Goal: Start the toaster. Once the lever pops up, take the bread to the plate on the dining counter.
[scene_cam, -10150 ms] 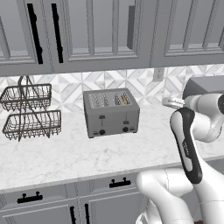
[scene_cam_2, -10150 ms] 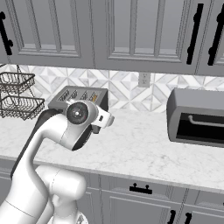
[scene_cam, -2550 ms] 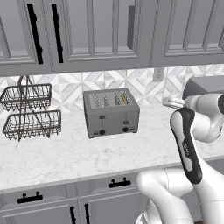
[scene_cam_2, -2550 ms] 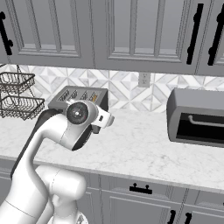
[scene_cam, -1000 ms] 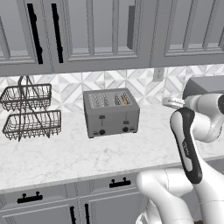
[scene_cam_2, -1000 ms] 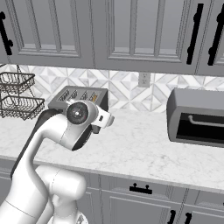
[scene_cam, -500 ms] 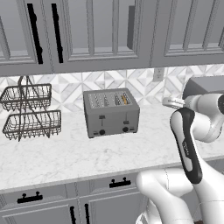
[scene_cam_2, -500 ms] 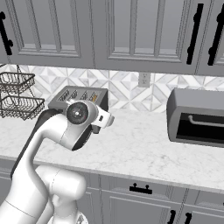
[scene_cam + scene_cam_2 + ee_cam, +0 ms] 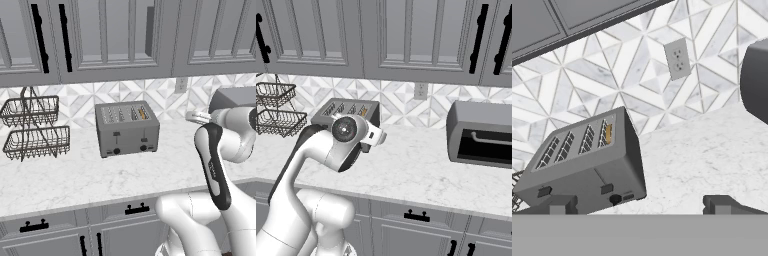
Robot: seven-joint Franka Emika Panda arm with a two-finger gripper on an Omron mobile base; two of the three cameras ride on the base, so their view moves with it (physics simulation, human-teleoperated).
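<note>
Toaster at centre frame on the marble counter, bread seated in its right-most slot, right lever already pressed.

You should treat the toaster as a rigid, heavy metal box: press down on one black lever on its front and expect the body to stay put. Judge the bread light, stiff and crumbly; take it by the golden edge that shows in the slot, with a gentle pinch across its thin faces. The gripper stands fully spread and empty, well apart from the toaster, its dark fingertips at the bottom of the hand view. The hand view gives you the levers, a knob and the bread close, tilted. The left base view shows the toaster front squarely and a wire basket rack at middle left. The right base view shows the dark oven at right, while the arm's wrist covers the toaster front.
</note>
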